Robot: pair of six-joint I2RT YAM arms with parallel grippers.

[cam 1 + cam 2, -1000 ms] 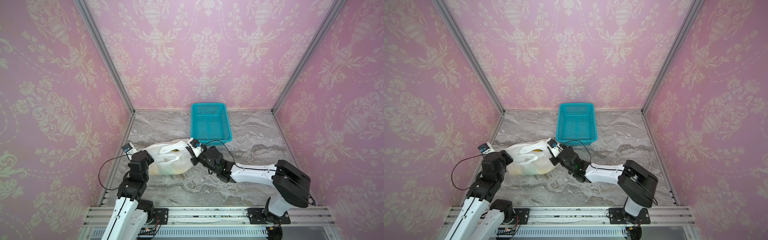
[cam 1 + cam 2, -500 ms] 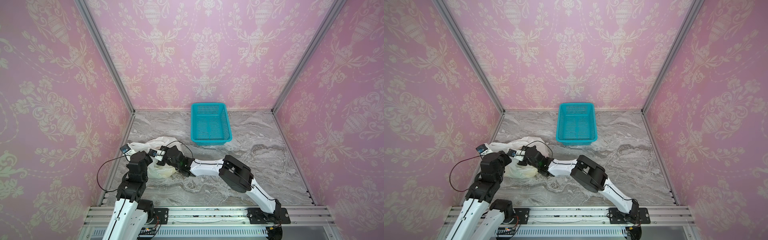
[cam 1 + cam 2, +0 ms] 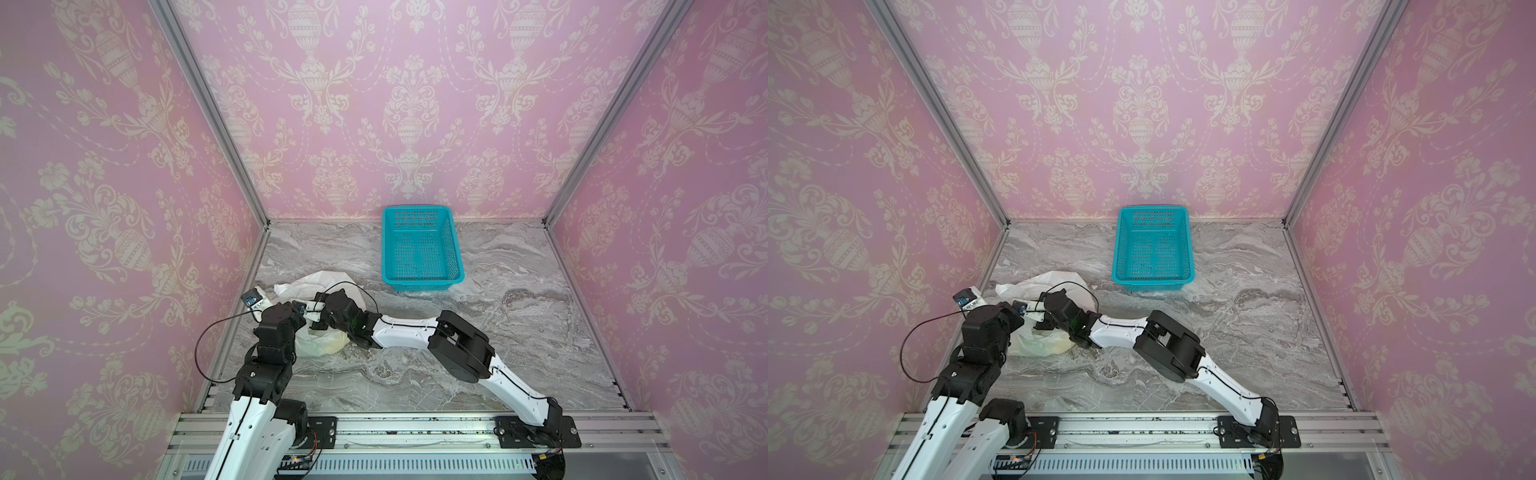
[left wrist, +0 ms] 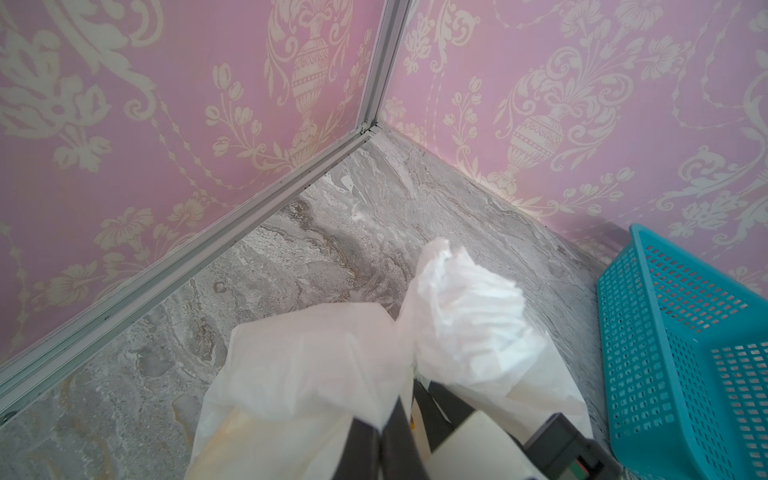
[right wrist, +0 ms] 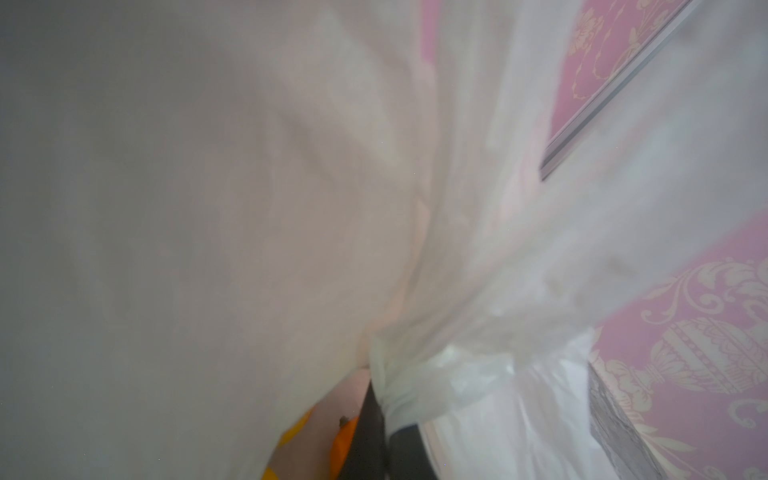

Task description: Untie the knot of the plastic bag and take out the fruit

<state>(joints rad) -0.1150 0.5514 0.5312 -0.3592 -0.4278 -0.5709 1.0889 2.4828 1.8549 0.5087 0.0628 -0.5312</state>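
In both top views the plastic bag [image 3: 322,282] lies at eight o'clock on the table [image 3: 415,374]. My left wrist view shows my left gripper [image 4: 384,419] pinched on its film; my right wrist view, my right gripper [image 5: 384,422] clamped on the knot [image 5: 409,386], fruit [image 5: 344,442] just beside.

Near-L corner is jammed: plastic bag [image 3: 323,283] lies close to L wall [image 3: 104,208], w/ left gripper [image 4: 388,432] and right gripper [image 5: 386,440] both pinching it, the 2 just beside each other. Right arm [image 3: 407,332] lies across near-center, barring a low pass there. Teal basket [image 3: 417,216] blocks far-center by back wall [image 3: 407,124]. Marble tabletop [image 3: 540,316] is open on the R half, in the far-L corner and between bag & basket.
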